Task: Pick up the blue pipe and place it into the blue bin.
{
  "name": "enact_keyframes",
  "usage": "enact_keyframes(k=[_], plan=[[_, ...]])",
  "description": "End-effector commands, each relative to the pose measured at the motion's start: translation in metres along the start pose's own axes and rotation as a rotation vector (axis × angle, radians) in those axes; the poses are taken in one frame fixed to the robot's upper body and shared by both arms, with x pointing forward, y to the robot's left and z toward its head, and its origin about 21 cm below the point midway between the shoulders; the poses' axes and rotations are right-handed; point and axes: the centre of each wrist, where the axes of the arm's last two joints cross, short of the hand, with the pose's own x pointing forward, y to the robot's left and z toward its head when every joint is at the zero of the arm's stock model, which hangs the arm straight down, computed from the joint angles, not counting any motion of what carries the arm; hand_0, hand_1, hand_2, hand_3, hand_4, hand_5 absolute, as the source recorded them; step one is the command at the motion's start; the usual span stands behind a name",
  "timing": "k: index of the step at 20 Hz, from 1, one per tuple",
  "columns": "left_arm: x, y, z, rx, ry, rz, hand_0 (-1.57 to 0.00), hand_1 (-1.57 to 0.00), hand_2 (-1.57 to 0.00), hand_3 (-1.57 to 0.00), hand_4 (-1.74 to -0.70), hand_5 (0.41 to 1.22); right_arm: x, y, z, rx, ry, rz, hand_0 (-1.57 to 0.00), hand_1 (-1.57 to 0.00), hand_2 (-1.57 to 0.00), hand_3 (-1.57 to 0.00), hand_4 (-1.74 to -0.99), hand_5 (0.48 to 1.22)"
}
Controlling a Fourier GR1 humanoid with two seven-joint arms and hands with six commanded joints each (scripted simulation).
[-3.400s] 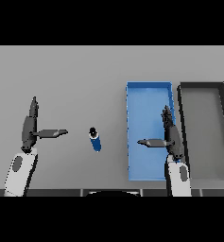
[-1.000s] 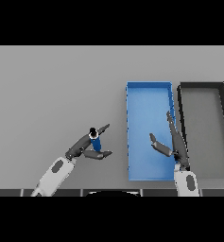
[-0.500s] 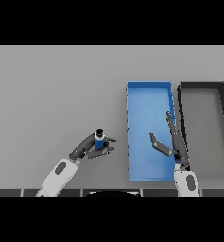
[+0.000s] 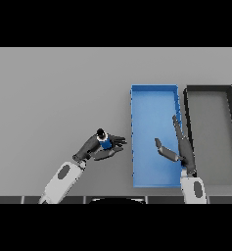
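Note:
The blue pipe (image 4: 105,142), short with a dark cap at its upper end, lies on the grey table left of the blue bin (image 4: 154,98). My left hand (image 4: 95,147) reaches in from the lower left and has its fingers and thumb curled round the pipe, so only a small blue patch and the cap show. My right hand (image 4: 182,146) hangs over the right part of the blue bin with straight fingers and nothing in it.
A black bin (image 4: 208,90) stands right beside the blue bin at the table's right edge. The grey table (image 4: 54,93) stretches away to the left and back.
My left hand came in from the far left to the pipe and closed its fingers round it. The right hand shifted slightly over the blue bin and has since stayed still.

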Motion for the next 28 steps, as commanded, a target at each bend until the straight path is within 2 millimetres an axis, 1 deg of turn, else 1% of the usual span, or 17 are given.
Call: enact_keyframes(k=[1, 5, 6, 7, 10, 12, 13, 14, 15, 18, 19, 20, 22, 23, 25, 26, 28], plan=[[0.004, -0.003, -0.006, -0.013, 0.009, 0.005, -1.54, -1.55, -1.55, -1.55, -1.47, 1.212, 0.001, 0.001, -0.001, 0.000, -0.001, 0.003, 0.00, 0.00, 0.00, 0.00, -1.204, 0.640], [0.029, -0.005, -0.017, -0.068, -0.050, -0.016, -1.56, -1.56, -1.56, -1.56, -1.47, 1.217, -0.003, -0.003, -0.006, -0.004, 0.014, 0.018, 0.00, 0.00, 0.00, 0.00, -1.170, 0.644], [0.032, -0.004, -0.016, -0.077, -0.054, -0.016, -1.56, -1.56, -1.56, -1.56, -1.47, 1.218, -0.005, -0.002, -0.005, -0.001, 0.008, 0.024, 0.00, 0.00, 0.00, 0.00, -1.161, 0.644], [0.033, -0.009, -0.017, -0.091, -0.043, -0.016, -1.56, -1.56, -1.57, -1.57, -1.47, 1.219, -0.004, -0.004, -0.007, -0.003, -0.004, 0.022, 0.00, 0.00, 0.00, 0.00, -1.158, 0.643], [0.037, -0.009, -0.023, -0.082, -0.025, -0.028, -1.57, -1.57, -1.57, -1.57, -1.47, 1.220, -0.001, -0.002, -0.003, -0.009, -0.022, 0.031, 0.00, 0.00, 0.00, 0.00, -1.145, 0.643], [0.029, -0.009, -0.018, -0.085, -0.014, -0.028, -1.57, -1.57, -1.57, -1.57, -1.47, 1.220, 0.004, -0.002, 0.004, -0.031, -0.023, 0.047, 0.00, 0.00, 0.00, 0.00, -1.139, 0.643], [0.030, -0.010, -0.019, -0.088, -0.011, -0.030, -1.57, -1.57, -1.57, -1.57, -1.47, 1.220, 0.006, -0.002, 0.007, -0.043, -0.018, 0.057, 0.00, 0.00, 0.00, 0.00, -1.138, 0.643], [0.032, -0.006, -0.018, -0.087, -0.017, -0.035, -1.57, -1.57, -1.57, -1.57, -1.47, 1.220, 0.009, -0.002, 0.010, -0.056, -0.012, 0.066, 0.00, 0.00, 0.00, 0.00, -1.166, 0.643], [0.033, -0.012, -0.021, -0.091, -0.020, -0.036, -1.57, -1.57, -1.57, -1.57, -1.47, 1.220, 0.012, -0.002, 0.013, -0.071, -0.008, 0.078, 0.00, 0.00, 0.00, 0.00, -1.188, 0.643], [0.027, -0.013, -0.017, -0.099, -0.017, -0.026, -1.57, -1.57, -1.57, -1.57, -1.47, 1.220, 0.018, -0.003, 0.020, -0.074, -0.020, 0.078, 0.00, 0.00, -0.02, 0.00, -1.187, 0.642], [0.028, -0.011, -0.019, -0.099, -0.015, -0.031, -1.57, -1.57, -1.57, -1.57, -1.47, 1.221, 0.027, -0.003, 0.017, -0.046, -0.088, 0.007, 0.00, 0.00, -0.04, 0.00, -1.195, 0.648], [0.031, -0.009, -0.020, -0.095, -0.021, -0.032, -1.57, -1.57, -1.57, -1.57, -1.47, 1.221, 0.032, -0.007, 0.016, -0.006, -0.113, -0.076, 0.00, -0.01, -0.07, 0.00, -1.198, 0.641], [0.031, -0.014, -0.020, -0.106, -0.026, -0.028, -1.57, -1.57, -1.57, -1.57, -1.47, 1.221, 0.053, -0.019, 0.007, 0.108, -0.122, -0.166, 0.00, -0.03, -0.11, 0.00, -1.209, 0.609], [0.034, -0.010, -0.019, -0.105, -0.034, -0.027, -1.57, -1.57, -1.57, -1.57, -1.47, 1.221, 0.067, -0.021, 0.001, 0.183, -0.142, -0.186, 0.00, -0.03, -0.12, 0.00, -1.215, 0.607], [0.031, -0.010, -0.018, -0.109, -0.021, -0.031, -1.57, -1.57, -1.57, -1.57, -1.47, 1.221, 0.088, -0.025, -0.008, 0.306, -0.167, -0.208, 0.00, -0.02, -0.12, 0.00, -1.228, 0.588], [0.034, -0.013, -0.019, -0.113, -0.023, -0.026, -1.57, -1.57, -1.57, -1.57, -1.47, 1.221, 0.098, -0.026, -0.013, 0.368, -0.179, -0.197, 0.00, -0.01, -0.11, 0.00, -1.237, 0.577], [0.035, -0.011, -0.019, -0.108, -0.019, -0.033, -1.57, -1.57, -1.57, -1.57, -1.47, 1.221, 0.119, -0.026, -0.021, 0.455, -0.204, -0.178, 0.00, -0.01, -0.10, 0.00, -1.255, 0.560]])
